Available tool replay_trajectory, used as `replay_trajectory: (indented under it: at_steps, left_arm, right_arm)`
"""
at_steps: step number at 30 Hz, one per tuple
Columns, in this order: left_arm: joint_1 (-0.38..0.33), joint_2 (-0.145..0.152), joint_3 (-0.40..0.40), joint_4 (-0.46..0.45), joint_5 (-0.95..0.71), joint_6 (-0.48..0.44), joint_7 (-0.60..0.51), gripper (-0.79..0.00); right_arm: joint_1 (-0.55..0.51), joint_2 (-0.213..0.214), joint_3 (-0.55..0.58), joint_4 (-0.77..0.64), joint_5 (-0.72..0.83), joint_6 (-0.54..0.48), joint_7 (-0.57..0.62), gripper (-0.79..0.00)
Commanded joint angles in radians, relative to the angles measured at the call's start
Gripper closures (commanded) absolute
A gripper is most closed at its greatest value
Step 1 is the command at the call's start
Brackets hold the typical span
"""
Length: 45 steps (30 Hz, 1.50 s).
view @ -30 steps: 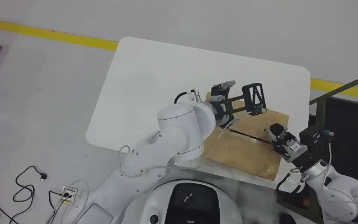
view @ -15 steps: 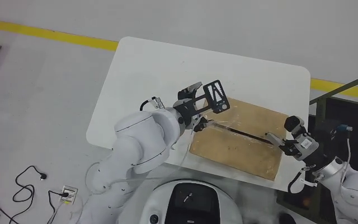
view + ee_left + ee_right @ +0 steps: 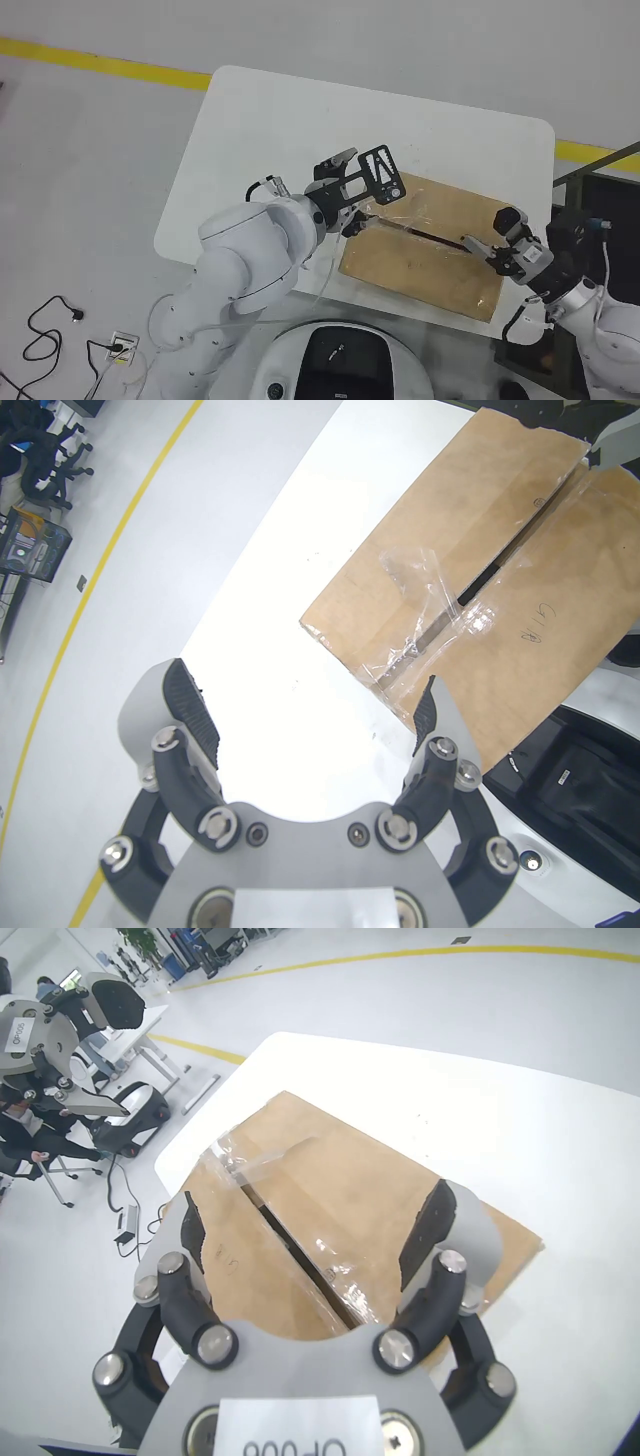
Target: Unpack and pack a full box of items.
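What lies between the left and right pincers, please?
The cardboard box, its seam running from the left pincer to the right pincer, with crumpled clear tape near the left one; the top view shows this.

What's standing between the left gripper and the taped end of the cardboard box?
Nothing visible. The open left gripper hovers right by the box end, with the white table beneath it. Clear tape covers that end of the seam between the flaps.

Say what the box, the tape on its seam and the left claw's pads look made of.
Box: matte brown cardboard, likely corrugated; frayed paper edges.
Tape: clear glossy plastic film; wrinkles and glare.
Left claw pads: black, ribbed, probably rubber; matte, finely grooved face.
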Motion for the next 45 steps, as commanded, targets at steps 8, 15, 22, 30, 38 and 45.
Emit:
replay_trajectory:
  at_steps: [8,15,22,30,38,45]
  left_arm:
    - [0.023,0.006,-0.019,-0.008,0.043,0.026,0.045,-0.785]
    - [0.071,0.020,-0.087,-0.043,0.089,0.069,0.069,-0.785]
    - [0.093,0.030,-0.123,-0.041,0.064,0.066,0.078,-0.785]
    - [0.083,0.038,-0.109,-0.023,0.045,0.046,0.088,-0.785]
    - [0.066,0.043,-0.085,-0.001,0.020,0.032,0.098,-0.785]
    - [0.055,0.047,-0.068,0.015,0.004,0.033,0.103,-0.785]
  right_arm:
    - [0.202,-0.006,-0.254,0.077,-0.105,0.078,0.057,-0.674]
    - [0.291,-0.015,-0.357,0.149,-0.155,0.146,0.063,-0.422]
    - [0.324,-0.017,-0.388,0.152,-0.175,0.158,0.070,-0.289]
    - [0.298,-0.016,-0.361,0.127,-0.176,0.169,0.033,0.000]
    - [0.222,-0.013,-0.311,0.105,-0.158,0.119,-0.051,0.000]
    - [0.159,-0.012,-0.280,0.096,-0.205,0.058,-0.147,-0.132]
